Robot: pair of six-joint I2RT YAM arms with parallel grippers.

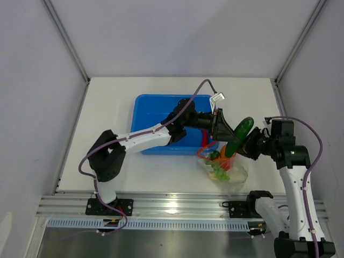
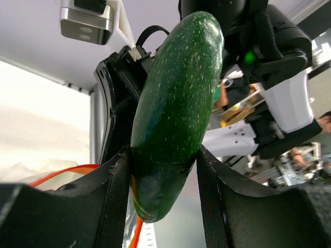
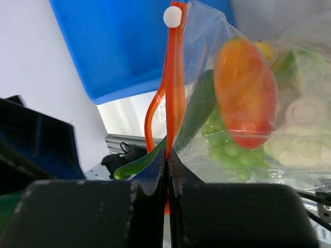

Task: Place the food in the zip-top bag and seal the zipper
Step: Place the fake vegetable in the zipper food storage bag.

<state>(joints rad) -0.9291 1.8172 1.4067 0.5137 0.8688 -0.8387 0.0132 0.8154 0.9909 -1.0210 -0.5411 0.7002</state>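
Note:
My left gripper (image 1: 229, 136) (image 2: 163, 157) is shut on the dark green cucumber (image 1: 240, 133) (image 2: 176, 103) and holds it tilted, lower end at the mouth of the clear zip-top bag (image 1: 230, 172). My right gripper (image 1: 249, 146) (image 3: 168, 155) is shut on the orange-red zipper strip (image 3: 173, 88) and holds the bag's mouth up. Its white slider (image 3: 172, 16) sits at the strip's far end. Inside the bag I see an orange fruit (image 3: 244, 93), green grapes (image 3: 227, 147), the white cauliflower (image 3: 300, 129) and a green stem. The strip also shows in the left wrist view (image 2: 62, 173).
The blue tub (image 1: 156, 115) stands behind and left of the bag, under the left arm. White walls enclose the table on three sides. The metal rail (image 1: 177, 204) with the arm bases runs along the near edge.

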